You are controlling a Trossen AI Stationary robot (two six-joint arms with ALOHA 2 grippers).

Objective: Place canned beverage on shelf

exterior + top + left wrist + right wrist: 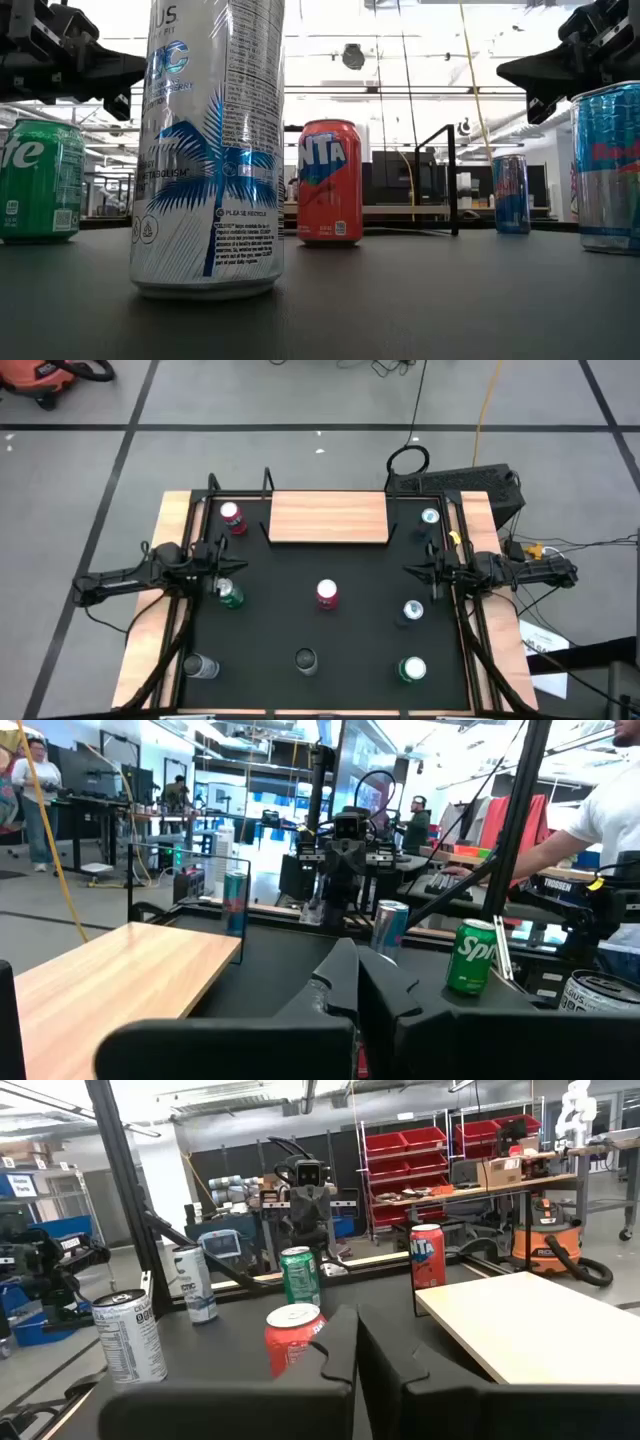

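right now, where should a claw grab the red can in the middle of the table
Grip the red can around its round side wall at mid-height, coming in level from the side. It stands upright and clear of the other cans, so both sides are open. The left claw and right claw flank it, so either arm could probably reach.

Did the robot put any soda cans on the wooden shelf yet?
Not yet. The shelf is bare, so nothing looks done. Nothing is in hand: the left gripper and right gripper hang shut and hold no can. All the cans stand on the black table, like the red can in the middle. So the whole job is left.
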